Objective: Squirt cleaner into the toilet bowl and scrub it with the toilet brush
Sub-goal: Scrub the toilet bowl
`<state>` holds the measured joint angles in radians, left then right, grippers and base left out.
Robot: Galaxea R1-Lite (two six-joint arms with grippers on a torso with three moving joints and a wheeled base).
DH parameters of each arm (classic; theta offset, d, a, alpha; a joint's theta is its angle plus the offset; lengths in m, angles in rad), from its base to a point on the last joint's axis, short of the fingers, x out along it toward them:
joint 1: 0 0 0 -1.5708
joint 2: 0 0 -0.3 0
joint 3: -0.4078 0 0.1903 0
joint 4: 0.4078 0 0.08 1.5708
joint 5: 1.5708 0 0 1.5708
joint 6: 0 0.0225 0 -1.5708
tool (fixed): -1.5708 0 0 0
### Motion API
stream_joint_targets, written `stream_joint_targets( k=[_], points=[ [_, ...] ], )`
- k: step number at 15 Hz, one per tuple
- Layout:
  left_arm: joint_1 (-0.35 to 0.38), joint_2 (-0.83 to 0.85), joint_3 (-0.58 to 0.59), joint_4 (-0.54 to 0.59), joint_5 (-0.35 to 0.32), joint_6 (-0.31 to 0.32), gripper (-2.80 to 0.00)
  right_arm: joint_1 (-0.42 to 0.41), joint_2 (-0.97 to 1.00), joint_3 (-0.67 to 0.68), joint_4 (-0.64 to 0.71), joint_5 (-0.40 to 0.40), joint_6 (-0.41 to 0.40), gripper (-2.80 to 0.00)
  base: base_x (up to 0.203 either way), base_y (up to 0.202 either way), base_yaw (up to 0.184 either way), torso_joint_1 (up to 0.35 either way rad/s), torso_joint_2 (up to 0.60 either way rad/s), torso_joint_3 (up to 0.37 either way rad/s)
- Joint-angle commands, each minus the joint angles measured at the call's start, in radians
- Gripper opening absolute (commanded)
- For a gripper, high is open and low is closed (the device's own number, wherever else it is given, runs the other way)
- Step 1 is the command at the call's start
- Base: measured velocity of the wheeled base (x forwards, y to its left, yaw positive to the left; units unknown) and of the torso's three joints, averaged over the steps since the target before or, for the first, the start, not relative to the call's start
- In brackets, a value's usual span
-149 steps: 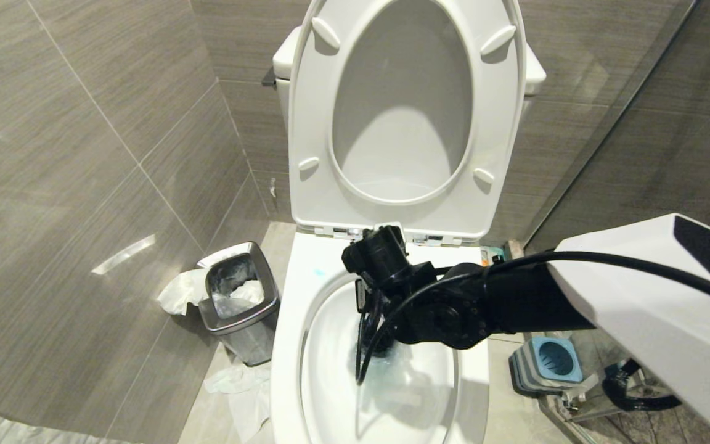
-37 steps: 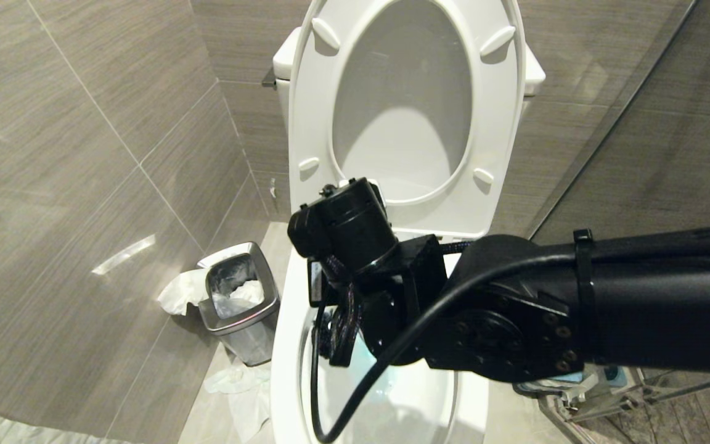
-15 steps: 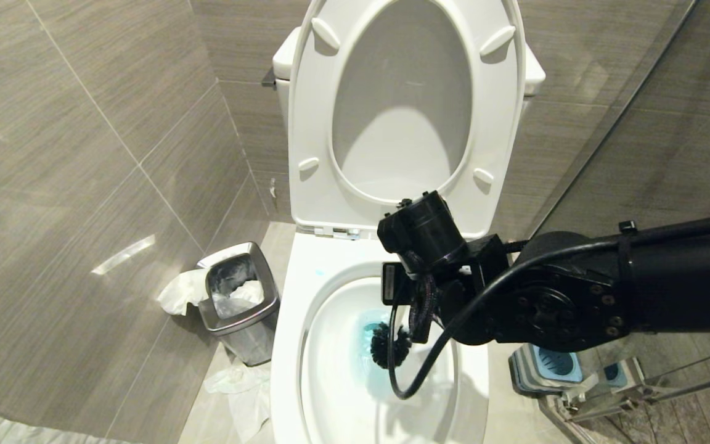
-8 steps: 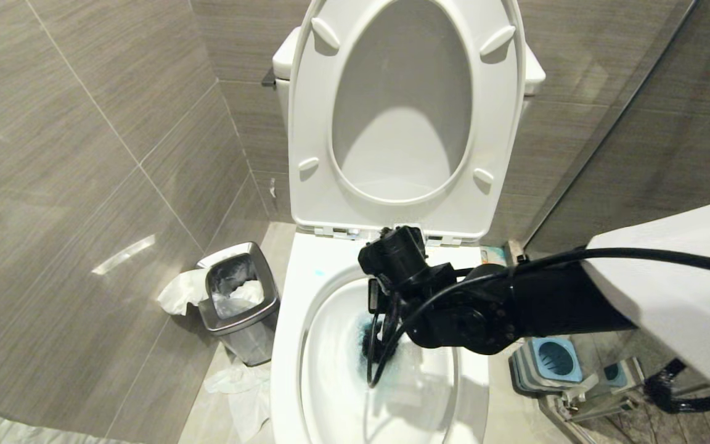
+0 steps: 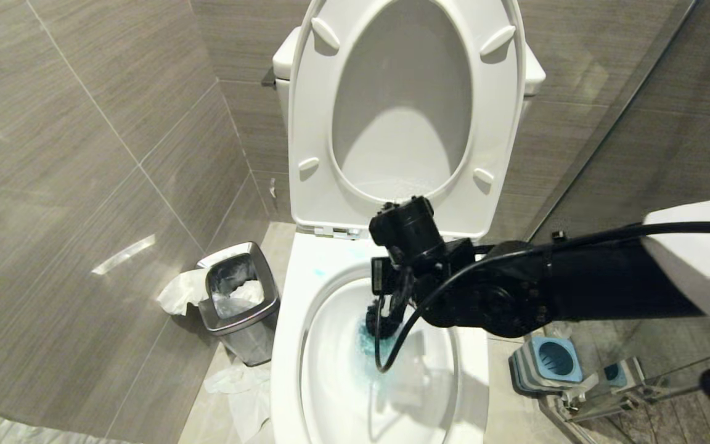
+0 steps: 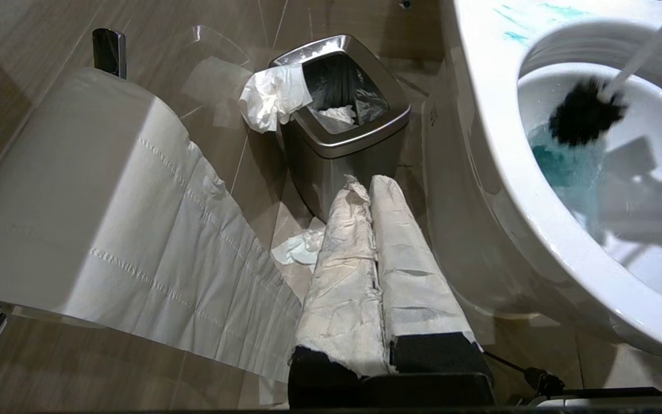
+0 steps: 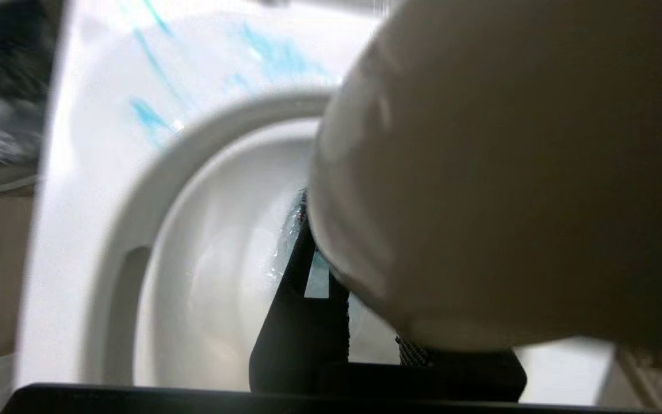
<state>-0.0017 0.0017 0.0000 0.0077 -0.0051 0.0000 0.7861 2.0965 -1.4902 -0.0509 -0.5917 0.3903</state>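
Observation:
The toilet bowl (image 5: 290, 320) stands open, its seat and lid (image 5: 404, 111) raised. My right gripper (image 5: 395, 296) reaches down into it, shut on the toilet brush handle, whose rounded white end (image 7: 480, 172) fills the right wrist view. The black bristle head (image 5: 379, 317) presses the back of the basin, also seen as the brush head (image 6: 584, 112) with its slim handle (image 6: 647, 49). Turquoise cleaner (image 5: 367, 345) tints the water, and cleaner smears (image 7: 147, 115) streak the rim. My left gripper (image 6: 365, 184) hangs parked low beside the bowl (image 6: 480, 115), shut and empty, its fingers wrapped in paper.
A small steel bin (image 5: 238, 296) with tissue stands left of the toilet, and crumpled paper (image 5: 238, 382) lies on the floor before it. The blue-grey brush holder (image 5: 546, 364) sits on the floor at the right. A toilet-paper roll (image 6: 78, 190) hangs close to my left gripper.
My right gripper swung left and lower, then came up a little. The brush head has moved toward the back of the basin, and the blue tint has spread. The left arm kept still.

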Motion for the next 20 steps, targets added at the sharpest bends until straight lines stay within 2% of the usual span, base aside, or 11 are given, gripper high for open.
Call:
stream_joint_targets(
  k=[1, 6, 15, 20],
  points=[
    [0.000, 0.000, 0.003, 0.000, 0.001, 0.000, -2.80, -0.001, -0.132, 0.001, 0.013, 0.006, -0.040, -2.80, 0.000, 0.000, 0.000, 0.000, 0.00, 0.000],
    [0.000, 0.000, 0.003, 0.000, 0.001, 0.000, -2.80, -0.001, -0.096, 0.005, 0.020, 0.010, -0.038, -2.80, 0.000, 0.000, 0.000, 0.000, 0.00, 0.000],
    [0.000, 0.000, 0.003, 0.000, 0.001, 0.000, -2.80, -0.001, 0.138, -0.004, -0.040, 0.014, -0.013, -2.80, 0.000, 0.000, 0.000, 0.000, 0.00, 0.000],
    [0.000, 0.000, 0.003, 0.000, 0.001, 0.000, -2.80, 0.000, 0.088, 0.014, -0.036, 0.015, -0.017, -2.80, 0.000, 0.000, 0.000, 0.000, 0.00, 0.000]
  ],
)
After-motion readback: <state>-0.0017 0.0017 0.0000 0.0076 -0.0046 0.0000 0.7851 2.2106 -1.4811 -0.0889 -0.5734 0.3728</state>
